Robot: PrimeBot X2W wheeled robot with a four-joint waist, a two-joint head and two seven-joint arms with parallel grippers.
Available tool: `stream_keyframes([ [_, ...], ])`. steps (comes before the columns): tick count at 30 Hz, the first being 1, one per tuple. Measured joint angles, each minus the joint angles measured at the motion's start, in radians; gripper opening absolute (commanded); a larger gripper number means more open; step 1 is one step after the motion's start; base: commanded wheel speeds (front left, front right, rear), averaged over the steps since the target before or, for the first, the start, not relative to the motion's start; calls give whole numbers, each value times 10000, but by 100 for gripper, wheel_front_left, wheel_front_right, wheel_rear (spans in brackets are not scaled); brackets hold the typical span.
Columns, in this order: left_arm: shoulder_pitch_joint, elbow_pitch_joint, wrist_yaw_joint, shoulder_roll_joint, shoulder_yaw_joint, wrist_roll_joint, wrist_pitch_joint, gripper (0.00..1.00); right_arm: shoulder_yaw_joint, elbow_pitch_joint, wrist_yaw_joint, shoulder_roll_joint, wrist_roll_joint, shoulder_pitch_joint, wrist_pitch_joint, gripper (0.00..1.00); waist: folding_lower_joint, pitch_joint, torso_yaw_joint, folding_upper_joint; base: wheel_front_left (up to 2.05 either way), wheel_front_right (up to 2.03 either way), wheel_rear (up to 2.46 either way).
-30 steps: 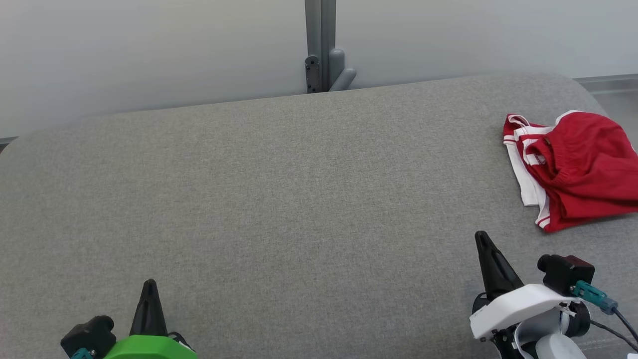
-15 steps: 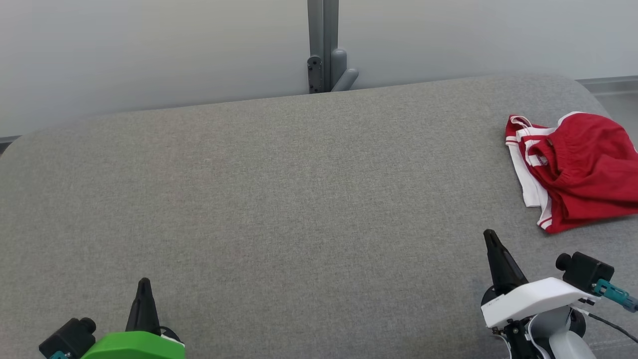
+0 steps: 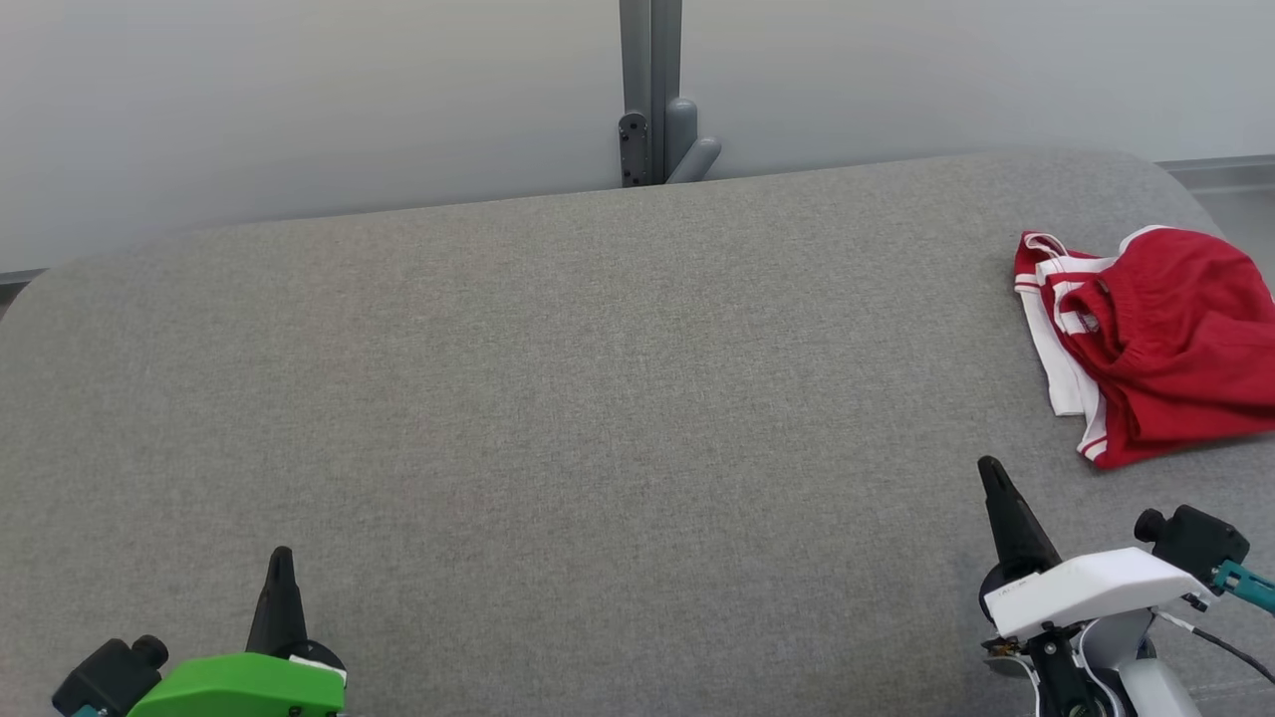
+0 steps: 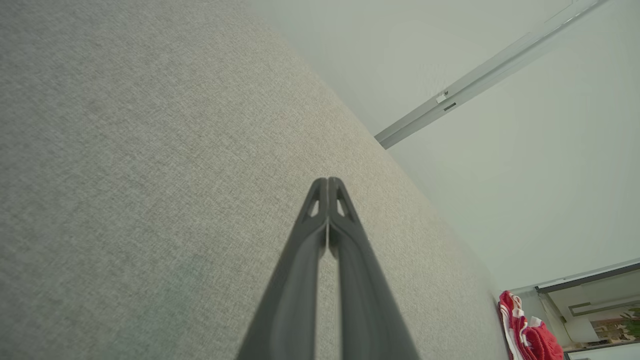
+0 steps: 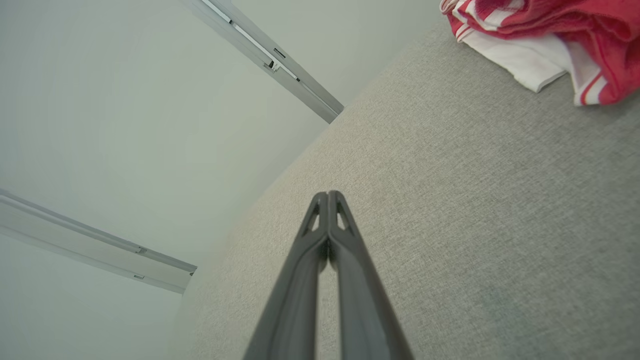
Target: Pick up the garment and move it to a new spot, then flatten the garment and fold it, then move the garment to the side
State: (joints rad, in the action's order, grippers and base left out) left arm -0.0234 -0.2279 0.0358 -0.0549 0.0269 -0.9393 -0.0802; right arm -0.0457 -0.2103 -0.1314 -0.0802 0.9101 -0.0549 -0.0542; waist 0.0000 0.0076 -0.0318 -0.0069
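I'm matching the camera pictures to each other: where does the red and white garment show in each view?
Head view: garment at the right edge, middle height, on the grey fabric surface.
Left wrist view: garment in the bottom right corner.
Right wrist view: garment in the top right corner.
Shared landmark: the grey fabric surface under it.

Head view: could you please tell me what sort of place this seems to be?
Probably a robot test room rather than a home: a grey cloth-covered surface, a plain pale wall with a metal post, and one red garment.
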Motion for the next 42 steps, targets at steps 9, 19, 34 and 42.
stream_keyframes([
  [9, 96, 79, 100, 8, 121, -844, 224, 0, 86, -31, 4, -36, 1007, -33, 157, 0, 0, -7, 32, 0, 0, 0, 0],
  [19, 152, 165, 265, 17, 274, -1919, 495, 0, 203, -63, 4, -65, 2173, -122, 357, 0, 0, -15, 72, 0, 0, 0, 0],
  [34, 244, 274, 451, 25, 468, -3285, 836, 0, 364, -113, 6, -90, 3737, -192, 635, 0, 1, -28, 131, 0, 0, 0, 0],
  [42, 317, 328, 537, 29, 564, -3960, 1012, 0, 451, -134, 10, -98, 4468, -225, 794, 0, 0, -34, 162, 0, 0, 0, 0],
])
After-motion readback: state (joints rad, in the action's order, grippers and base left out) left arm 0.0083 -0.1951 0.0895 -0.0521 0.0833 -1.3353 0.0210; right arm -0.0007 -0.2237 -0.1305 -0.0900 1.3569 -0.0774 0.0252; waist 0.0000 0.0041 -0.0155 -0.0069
